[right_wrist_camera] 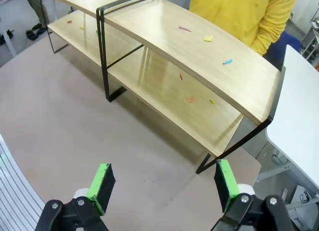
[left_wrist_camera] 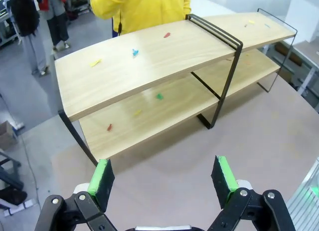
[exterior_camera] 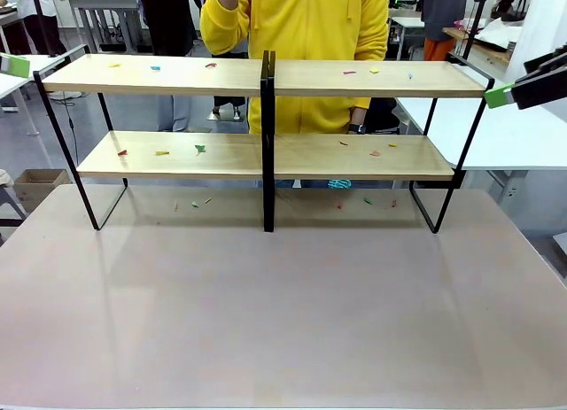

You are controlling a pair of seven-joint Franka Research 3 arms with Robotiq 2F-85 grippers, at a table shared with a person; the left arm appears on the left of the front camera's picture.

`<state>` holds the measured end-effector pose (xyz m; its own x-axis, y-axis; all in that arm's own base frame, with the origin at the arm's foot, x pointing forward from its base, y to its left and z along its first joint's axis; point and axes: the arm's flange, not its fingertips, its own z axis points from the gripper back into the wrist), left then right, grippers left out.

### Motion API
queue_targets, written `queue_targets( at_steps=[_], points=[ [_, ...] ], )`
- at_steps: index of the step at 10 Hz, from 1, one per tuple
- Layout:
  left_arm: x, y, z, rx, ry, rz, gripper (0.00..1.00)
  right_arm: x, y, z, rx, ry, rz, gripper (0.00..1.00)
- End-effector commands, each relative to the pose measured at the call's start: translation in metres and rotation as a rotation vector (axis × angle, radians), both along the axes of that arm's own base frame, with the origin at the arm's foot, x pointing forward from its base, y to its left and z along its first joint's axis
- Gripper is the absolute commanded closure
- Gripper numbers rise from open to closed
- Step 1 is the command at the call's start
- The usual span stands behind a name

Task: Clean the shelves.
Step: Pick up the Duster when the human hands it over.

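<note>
left gripper (left_wrist_camera: 161, 162), right gripper (right_wrist_camera: 162, 165) agape (empty)

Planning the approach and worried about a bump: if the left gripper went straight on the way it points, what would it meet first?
Probably the left rack: the open left gripper aims about at its lower board, near the green scrap; depth is unclear.

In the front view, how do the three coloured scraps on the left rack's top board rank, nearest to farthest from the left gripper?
1. Yellow scrap, toward the left rack's left end, closest to the left gripper.
2. Blue scrap, just right of it.
3. Red scrap, farthest right of the three.
</note>
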<state>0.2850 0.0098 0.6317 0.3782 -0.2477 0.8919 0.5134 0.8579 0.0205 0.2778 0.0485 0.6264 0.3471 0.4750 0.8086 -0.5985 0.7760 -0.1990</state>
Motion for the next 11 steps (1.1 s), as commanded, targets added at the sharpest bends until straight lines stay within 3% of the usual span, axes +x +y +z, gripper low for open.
queue_targets(
  at_steps=[1, 4, 5, 9, 11],
  points=[
    [-0.074, -0.032, -0.130, 0.014, -0.016, 0.029, 0.00, -0.028, -0.002, -0.069, 0.006, -0.039, 0.042, 0.00],
    [-0.071, -0.029, -0.131, 0.023, -0.010, 0.034, 0.00, -0.025, -0.003, -0.071, 0.011, -0.031, 0.036, 0.00],
    [0.000, -0.007, 0.001, 0.022, 0.000, 0.001, 0.00, -0.026, -0.004, -0.070, 0.008, -0.038, 0.038, 0.00],
    [0.000, -0.007, 0.001, 0.022, 0.000, 0.001, 0.00, -0.030, -0.005, -0.066, 0.085, -0.056, -0.022, 0.00],
    [0.000, -0.007, 0.001, 0.022, 0.000, 0.001, 0.00, -0.037, 0.002, -0.062, 0.184, -0.023, -0.100, 0.00]
  ],
)
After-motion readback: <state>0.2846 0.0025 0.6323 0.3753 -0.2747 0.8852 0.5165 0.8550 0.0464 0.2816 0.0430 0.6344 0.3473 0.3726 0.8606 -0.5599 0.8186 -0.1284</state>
